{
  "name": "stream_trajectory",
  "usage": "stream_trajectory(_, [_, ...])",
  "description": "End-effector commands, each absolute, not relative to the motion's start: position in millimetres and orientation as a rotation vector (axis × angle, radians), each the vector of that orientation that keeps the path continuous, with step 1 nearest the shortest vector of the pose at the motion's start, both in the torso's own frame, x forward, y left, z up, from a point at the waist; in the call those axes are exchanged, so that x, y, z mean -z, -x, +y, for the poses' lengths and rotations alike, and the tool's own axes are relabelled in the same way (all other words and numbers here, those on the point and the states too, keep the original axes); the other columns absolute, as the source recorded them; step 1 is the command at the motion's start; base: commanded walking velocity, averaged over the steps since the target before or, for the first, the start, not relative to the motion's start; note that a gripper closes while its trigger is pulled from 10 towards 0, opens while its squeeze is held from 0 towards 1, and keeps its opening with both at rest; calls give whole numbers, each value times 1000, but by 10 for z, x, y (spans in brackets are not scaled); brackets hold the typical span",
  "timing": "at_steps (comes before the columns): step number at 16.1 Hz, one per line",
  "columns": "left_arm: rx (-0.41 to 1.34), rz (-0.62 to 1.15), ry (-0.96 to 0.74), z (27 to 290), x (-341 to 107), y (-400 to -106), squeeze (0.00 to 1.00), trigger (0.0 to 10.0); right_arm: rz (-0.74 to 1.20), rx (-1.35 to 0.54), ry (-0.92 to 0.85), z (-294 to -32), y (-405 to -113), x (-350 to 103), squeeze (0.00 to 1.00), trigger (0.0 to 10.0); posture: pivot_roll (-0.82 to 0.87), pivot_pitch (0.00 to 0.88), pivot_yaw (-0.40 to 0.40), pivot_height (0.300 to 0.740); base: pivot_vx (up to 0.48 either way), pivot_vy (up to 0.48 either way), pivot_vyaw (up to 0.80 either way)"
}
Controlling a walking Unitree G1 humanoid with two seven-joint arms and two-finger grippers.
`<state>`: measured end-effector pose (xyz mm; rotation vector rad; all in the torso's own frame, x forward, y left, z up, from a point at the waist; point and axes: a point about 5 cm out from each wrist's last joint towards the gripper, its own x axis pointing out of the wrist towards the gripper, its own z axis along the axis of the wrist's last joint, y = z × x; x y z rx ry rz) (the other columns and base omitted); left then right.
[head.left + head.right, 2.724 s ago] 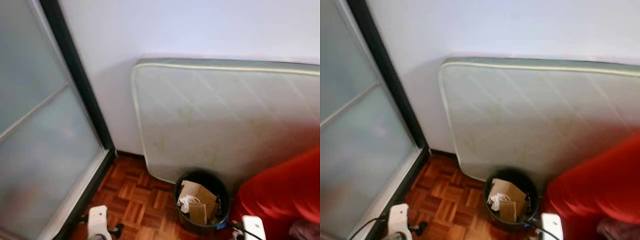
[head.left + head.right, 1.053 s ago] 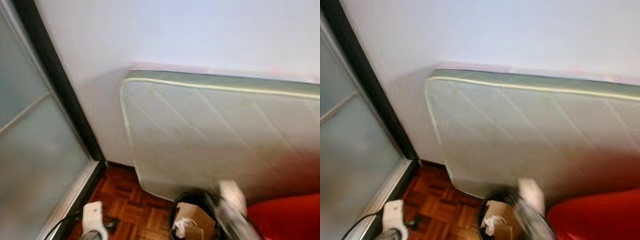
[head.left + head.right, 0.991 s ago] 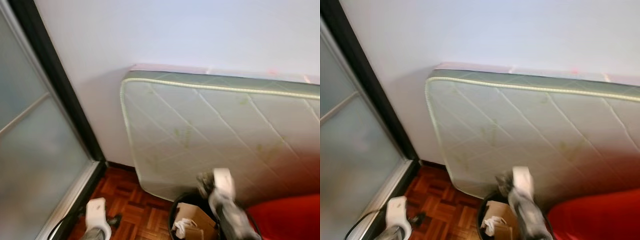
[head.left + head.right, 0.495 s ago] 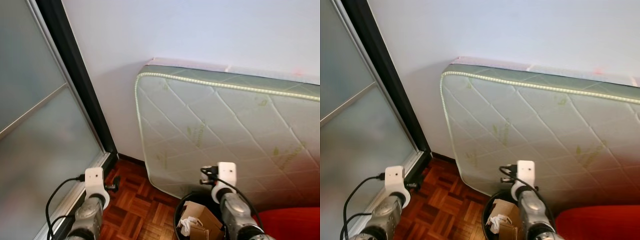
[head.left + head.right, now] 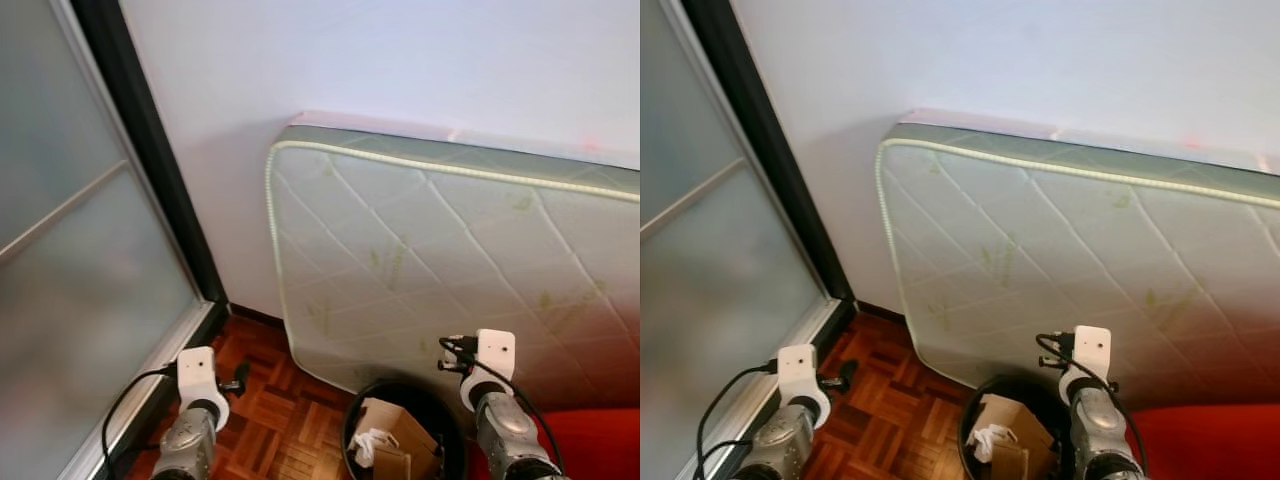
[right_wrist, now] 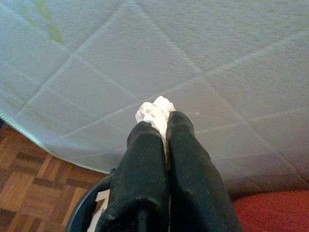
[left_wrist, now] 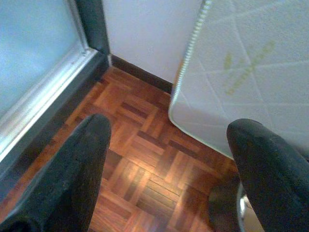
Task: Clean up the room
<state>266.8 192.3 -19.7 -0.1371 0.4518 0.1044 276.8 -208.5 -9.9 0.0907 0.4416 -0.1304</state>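
My right gripper (image 6: 161,126) is shut on a crumpled white paper wad (image 6: 155,110) that sticks out past its fingertips. It is held above the far rim of a black waste bin (image 5: 375,388), close to the mattress (image 5: 450,260) leaning on the wall. The bin holds cardboard pieces (image 5: 398,425) and white scraps. Its rim (image 6: 86,209) also shows under the right fingers. My left gripper (image 7: 174,145) is open and empty, hovering over the parquet floor (image 7: 140,159) to the bin's left.
A frosted glass sliding door (image 5: 80,280) with a dark frame runs along the left. A red cushion or seat (image 5: 600,440) lies right of the bin. The white wall (image 5: 350,60) stands behind the mattress.
Both arms have risen into the eye views. Over the last half second the right arm has shifted to the right, from over the bin towards its far right rim.
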Motion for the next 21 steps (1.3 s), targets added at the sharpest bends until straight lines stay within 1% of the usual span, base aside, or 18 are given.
stream_trajectory(1, [-94,455,138,1907,204,-2665,0,10000,415,163,-110,-2150,-2778,65,0,10000,-44,68,16,740,0,0,0])
stream_trajectory(6, [-87,416,127,1944,164,-2677,0,10000,392,120,-117,-2073,-2802,48,0,10000,-26,119,32,740,0,0,0])
stream_trajectory(10, [-84,411,117,1964,167,-2661,0,10000,404,101,-104,-1989,-2792,76,0,10000,-15,113,37,740,0,0,0])
stream_trajectory(14, [-103,385,118,2015,177,-2602,0,10000,401,74,-96,-1949,-2761,98,0,10000,10,151,6,740,0,0,0])
stream_trajectory(17, [-124,351,132,2008,160,-2593,0,10000,407,45,-72,-1927,-2810,68,0,10000,40,177,-15,715,0,0,0])
stream_trajectory(19, [-114,346,129,1998,163,-2581,0,10000,398,29,-70,-1873,-2853,38,0,10000,33,187,2,685,0,0,0])
stream_trajectory(21, [-110,348,122,2012,165,-2571,0,10000,393,36,-85,-1842,-2867,30,0,10000,34,191,9,665,0,0,0])
